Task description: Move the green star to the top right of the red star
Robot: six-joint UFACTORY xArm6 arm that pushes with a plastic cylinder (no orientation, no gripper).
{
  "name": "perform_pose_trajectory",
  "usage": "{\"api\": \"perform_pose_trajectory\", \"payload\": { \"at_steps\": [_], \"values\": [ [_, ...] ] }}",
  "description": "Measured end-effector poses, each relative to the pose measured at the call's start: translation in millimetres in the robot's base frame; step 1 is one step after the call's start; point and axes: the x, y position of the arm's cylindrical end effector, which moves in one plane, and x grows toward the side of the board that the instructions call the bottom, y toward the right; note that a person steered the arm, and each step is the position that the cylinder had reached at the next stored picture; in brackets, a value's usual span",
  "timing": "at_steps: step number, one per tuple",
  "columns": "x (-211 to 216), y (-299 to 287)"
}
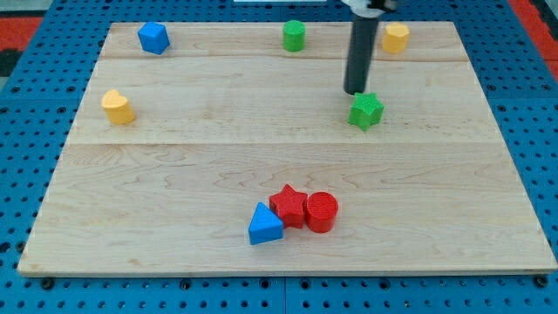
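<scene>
On the pale wooden tabletop [174, 166], our dark rod brings my tip [356, 91] down just above the green star [366, 111], at its upper-left edge; we carry no pincer, so none shows. The green star sits well up and right of the red star [289, 206], which is flanked by a red cylinder [321, 212] and blue triangle [264, 225]. Along the top: blue block [153, 37], green cylinder [294, 36], yellow block [395, 37]. Another yellow block [117, 106] lies left.
</scene>
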Motion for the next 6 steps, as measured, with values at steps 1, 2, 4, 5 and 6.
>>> {"api": "perform_pose_trajectory", "payload": {
  "at_steps": [1, 2, 4, 5, 6],
  "values": [
    [37, -24],
    [70, -58],
    [15, -33],
    [82, 5],
    [105, -23]
  ]
}}
